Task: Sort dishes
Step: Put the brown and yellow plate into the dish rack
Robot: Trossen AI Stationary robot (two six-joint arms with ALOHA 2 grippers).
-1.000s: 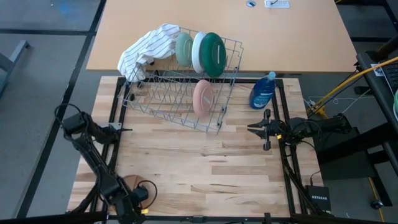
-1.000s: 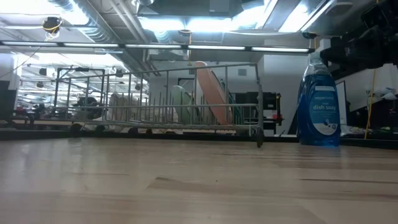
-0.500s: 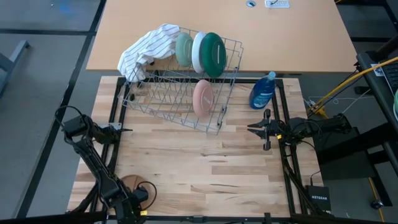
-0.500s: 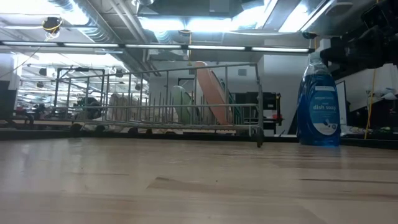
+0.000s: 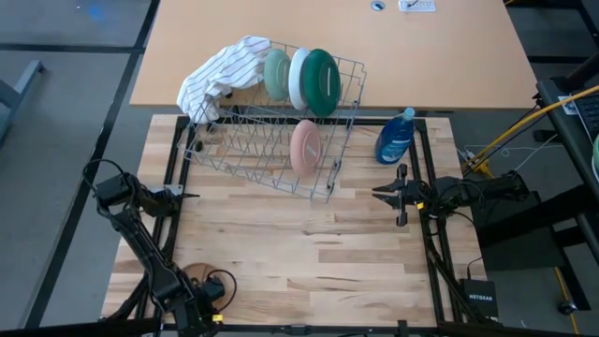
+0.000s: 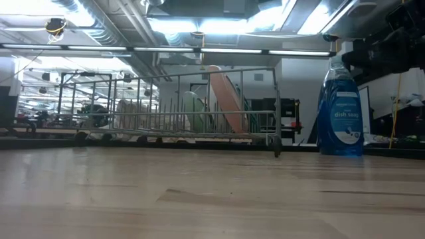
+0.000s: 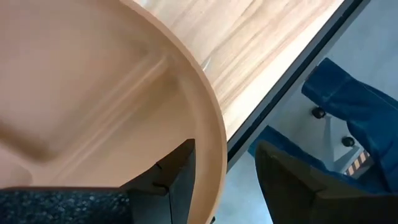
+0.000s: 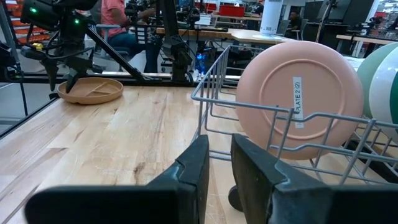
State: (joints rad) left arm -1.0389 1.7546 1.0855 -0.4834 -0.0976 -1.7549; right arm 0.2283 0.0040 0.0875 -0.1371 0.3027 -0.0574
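Observation:
A tan-brown plate (image 5: 192, 278) lies flat at the table's near left corner; it also shows in the left wrist view (image 7: 93, 81) and the right wrist view (image 8: 90, 91). My left gripper (image 7: 224, 155) is open above its rim, one finger over the plate's inside and one outside the rim. A pink plate (image 5: 305, 147) stands on edge in the wire rack (image 5: 253, 150). Sage green (image 5: 277, 73), white (image 5: 298, 80) and dark green (image 5: 321, 82) plates stand on edge at the rack's far end. My right gripper (image 5: 379, 194) waits at the right, slightly open and empty. My left gripper comes from above, pointing down, with its fingers (image 7: 171, 177) on either side of the tan plate's rim (image 7: 211, 162). The gap is wider than the rim. I cannot tell whether a finger touches the plate, which lies flat on the table.
A striped white cloth (image 5: 220, 75) hangs over the rack's far left corner. A blue dish soap bottle (image 5: 396, 137) stands right of the rack, just beyond my right gripper. Bare wood lies between the rack and the near edge. People sit in the room beyond the table.
My left arm has lowered a little, its gripper staying over the tan plate. The plates and the rack have kept still.

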